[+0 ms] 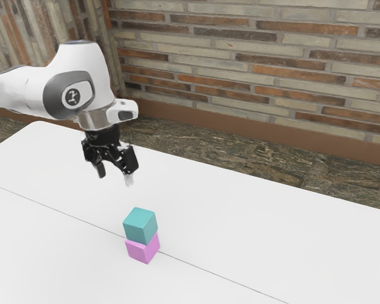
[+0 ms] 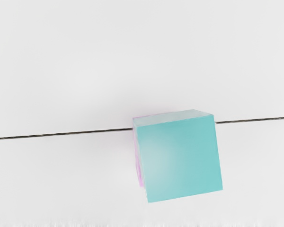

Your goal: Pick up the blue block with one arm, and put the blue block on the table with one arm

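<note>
My gripper (image 1: 114, 175) hangs open over the white table (image 1: 253, 215), its two fingers apart with nothing between them. Lower and toward the exterior view's right, the blue-teal block (image 1: 140, 224) rests on top of a pink block (image 1: 143, 248), which stands on the table. A gap separates the fingertips from the stack. From above, in the wrist view, the blue block (image 2: 180, 158) covers most of the pink block (image 2: 139, 171), whose edge peeks out along one side.
A thin dark seam (image 1: 209, 272) crosses the table beside the stack. Behind the table's far edge lie a dark stone floor (image 1: 253, 155) and a brick wall (image 1: 259, 63).
</note>
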Robot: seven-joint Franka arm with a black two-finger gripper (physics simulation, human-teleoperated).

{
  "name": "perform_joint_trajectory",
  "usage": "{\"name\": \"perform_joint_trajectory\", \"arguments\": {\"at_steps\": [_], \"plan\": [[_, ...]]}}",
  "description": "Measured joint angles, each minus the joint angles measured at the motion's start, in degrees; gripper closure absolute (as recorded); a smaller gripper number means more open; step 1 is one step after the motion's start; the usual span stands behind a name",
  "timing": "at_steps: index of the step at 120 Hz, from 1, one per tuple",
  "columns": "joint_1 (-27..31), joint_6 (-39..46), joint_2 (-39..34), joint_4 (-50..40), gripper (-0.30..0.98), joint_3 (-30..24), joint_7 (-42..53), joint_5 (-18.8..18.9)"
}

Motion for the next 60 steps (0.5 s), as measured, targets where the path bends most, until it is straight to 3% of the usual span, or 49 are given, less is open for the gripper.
{"name": "perform_joint_trajectory", "arguments": {"at_steps": [41, 60], "plan": [[-0.3, 8.1, 0.3, -8.1, 0.0, -3.0, -5.9, -3.7], [-0.3, 10.3, 1.5, -8.3, 0.0, -3.0, -8.3, -1.7]]}}
